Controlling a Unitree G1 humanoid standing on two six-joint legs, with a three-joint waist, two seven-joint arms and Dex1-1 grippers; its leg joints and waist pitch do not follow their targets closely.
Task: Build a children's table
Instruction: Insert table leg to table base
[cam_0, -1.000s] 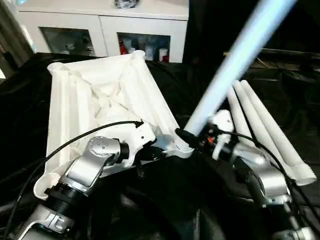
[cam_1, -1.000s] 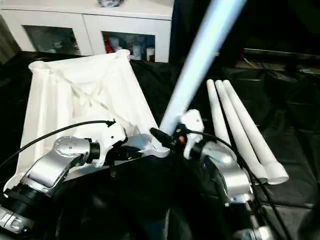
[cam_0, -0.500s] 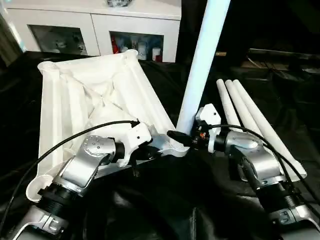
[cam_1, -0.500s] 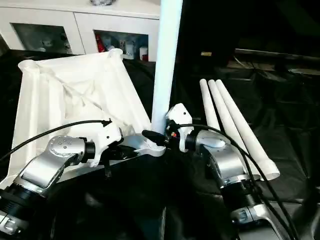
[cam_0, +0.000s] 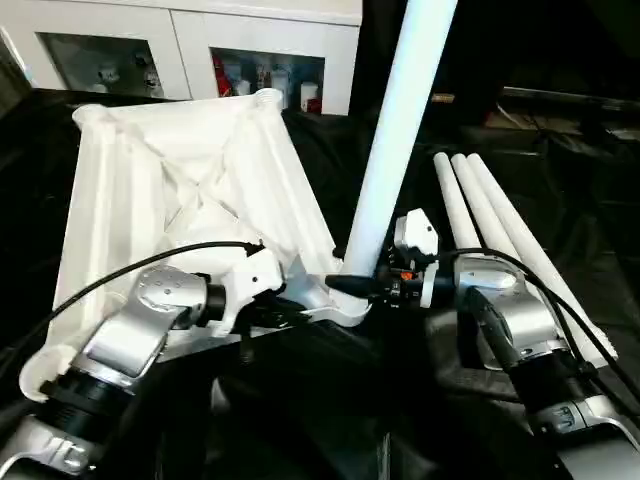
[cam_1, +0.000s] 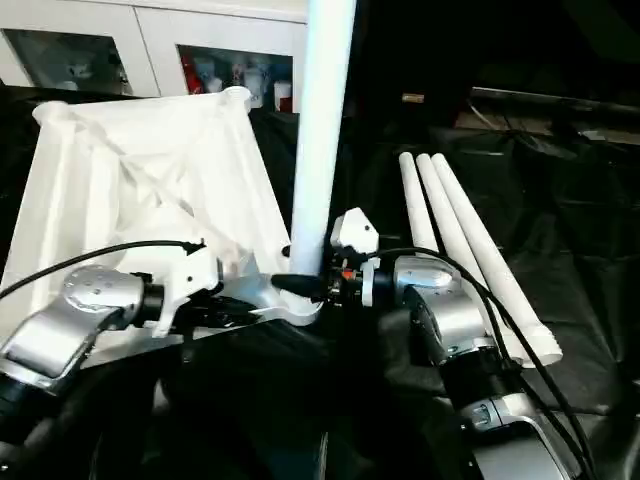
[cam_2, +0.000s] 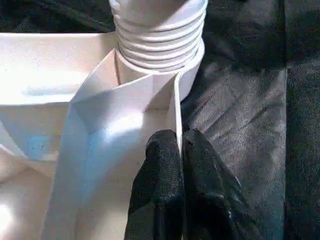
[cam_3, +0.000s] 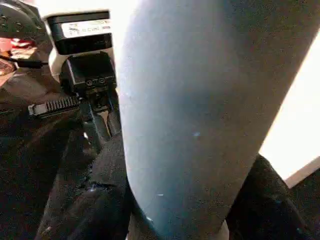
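White leg (cam_0: 400, 130) upright in right tool (cam_0: 352, 285), at corner socket (cam_2: 160, 55).

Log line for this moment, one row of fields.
left gripper: pinching tabletop rim | right gripper: holding leg in corner socket | spare legs: three on cloth

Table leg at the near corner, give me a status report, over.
Left gripper pinching the table top rim. Right gripper clamped on the upright leg, its threaded end at the corner socket. Three spare legs lie apart, nothing obstructing.
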